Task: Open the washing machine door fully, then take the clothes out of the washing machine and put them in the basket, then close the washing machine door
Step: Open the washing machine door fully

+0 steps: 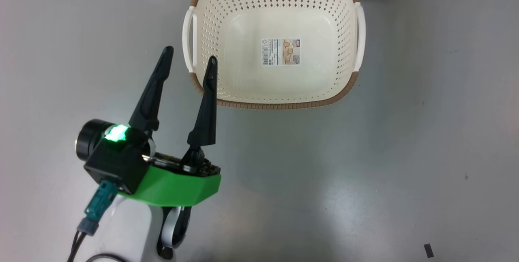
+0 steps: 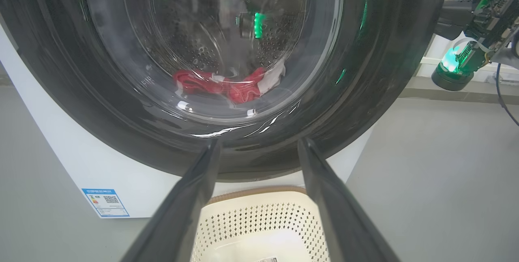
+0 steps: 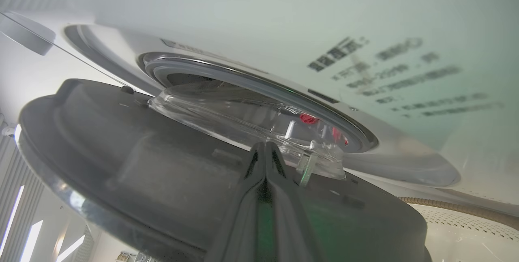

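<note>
**A:** Where are the clothes (image 2: 227,85), going by the basket (image 1: 284,105)?

**B:** Behind it and higher; they lie red in the drum (image 2: 194,53) of the washing machine (image 2: 81,160), seen through the glass of the washing machine door (image 2: 365,71); that door stands ajar above the basket's far rim.

**A:** And the end effectors?

**B:** The left end effector (image 1: 189,54) hovers at the basket's left handle, fingers spread wide and empty; one tip overlaps the rim. The right end effector (image 3: 265,150), higher up and to the right of the basket, has its fingers pressed together at the door's inner face; a barcode sticker (image 1: 281,51) sits on the basket's bottom.
</note>
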